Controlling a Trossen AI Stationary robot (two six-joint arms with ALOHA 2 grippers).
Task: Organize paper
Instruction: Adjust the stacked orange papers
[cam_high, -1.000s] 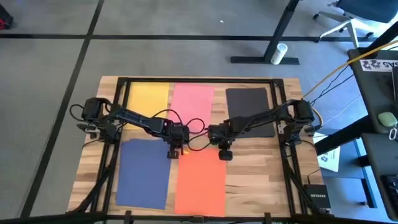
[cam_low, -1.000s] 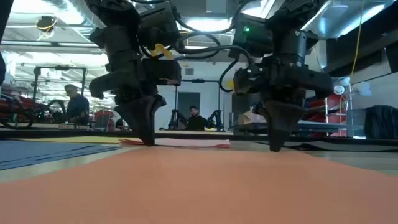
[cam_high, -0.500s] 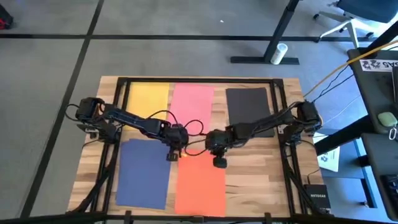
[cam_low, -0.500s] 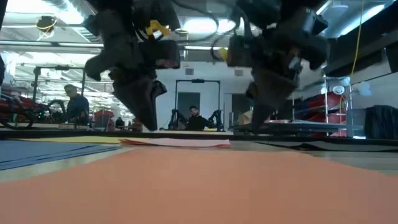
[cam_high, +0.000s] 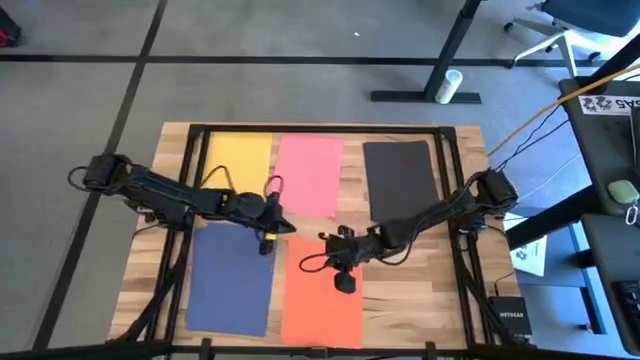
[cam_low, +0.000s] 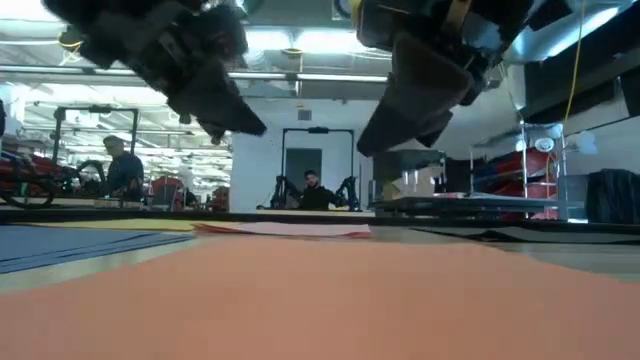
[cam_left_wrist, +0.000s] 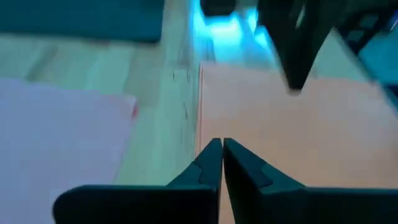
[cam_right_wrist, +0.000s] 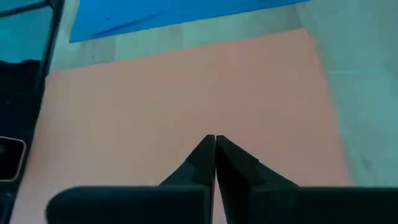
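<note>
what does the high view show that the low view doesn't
Only the high view shows the whole layout: the yellow sheet, pink sheet and black sheet in the far row, and the navy sheet beside the orange sheet in the near row. Only the low view shows people in the room behind. Both show the left gripper and right gripper above the orange sheet's area.

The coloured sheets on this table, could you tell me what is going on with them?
Five sheets lie flat: yellow, pink and black in the far row, navy and orange in the near row. Both grippers are shut and empty. The left gripper hangs between the navy and orange sheets, the right gripper over the orange one.
</note>
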